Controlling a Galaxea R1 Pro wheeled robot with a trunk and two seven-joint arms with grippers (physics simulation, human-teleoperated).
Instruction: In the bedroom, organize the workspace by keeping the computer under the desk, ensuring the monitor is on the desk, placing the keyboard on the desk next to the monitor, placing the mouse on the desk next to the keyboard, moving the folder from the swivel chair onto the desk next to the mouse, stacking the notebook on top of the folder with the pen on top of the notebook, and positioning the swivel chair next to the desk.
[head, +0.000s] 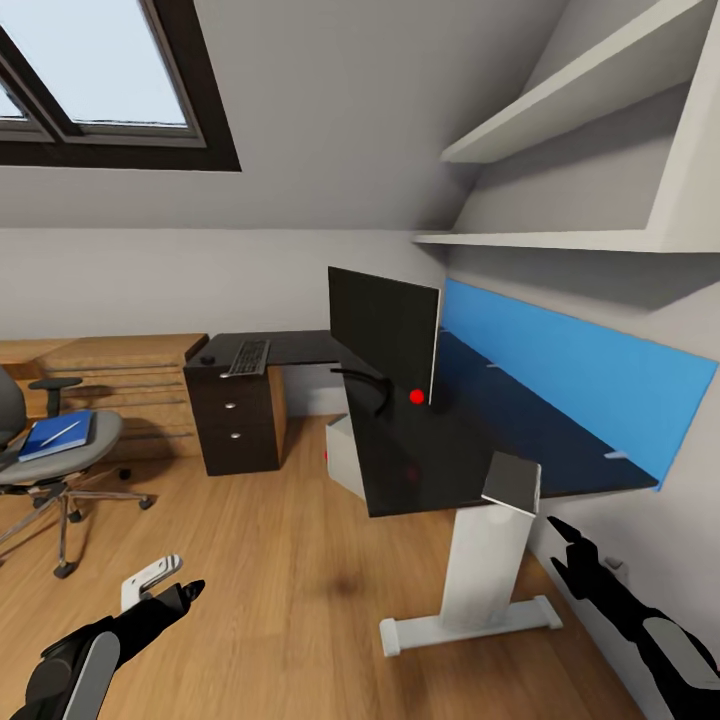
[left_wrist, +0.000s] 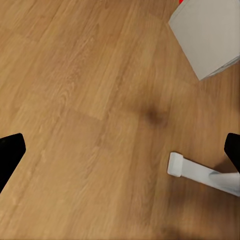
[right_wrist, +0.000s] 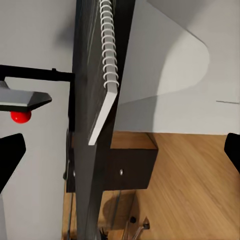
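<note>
**A:** Attic bedroom, plank floor (head: 280, 560), sloped ceiling. Report task status against the desk (head: 450, 440).

**B:** Counts as done for three items, by the look of it. Monitor (head: 385, 335) upright on the desk top. Computer (head: 340, 455) under the desk, beside the white leg. Keyboard (head: 248, 357) and mouse (head: 207, 359) on the far wing of the desk, just beside each other. Keyboard some way from the monitor, so possibly not yet "next to" it.

**A:** List open items.

**B:** Folder (head: 57, 436) not yet on the desk: flat on the swivel chair (head: 70, 465), well apart from the desk, with the pen (head: 62, 432) on top. Notebook (head: 512, 482) on the near corner of the desk, far from keyboard and mouse, not stacked. Chair not yet beside the desk. Judged less than half complete.

**A:** State arm pose.

**B:** Left gripper (left_wrist: 120, 150) low over bare floor in front of the desk, fingertips far apart, nothing between them. Right gripper (right_wrist: 120, 155) low, near the desk's near corner, aimed along the desk edge past the notebook's spiral binding, spread wide, likewise empty. No contact with any task item.
</note>
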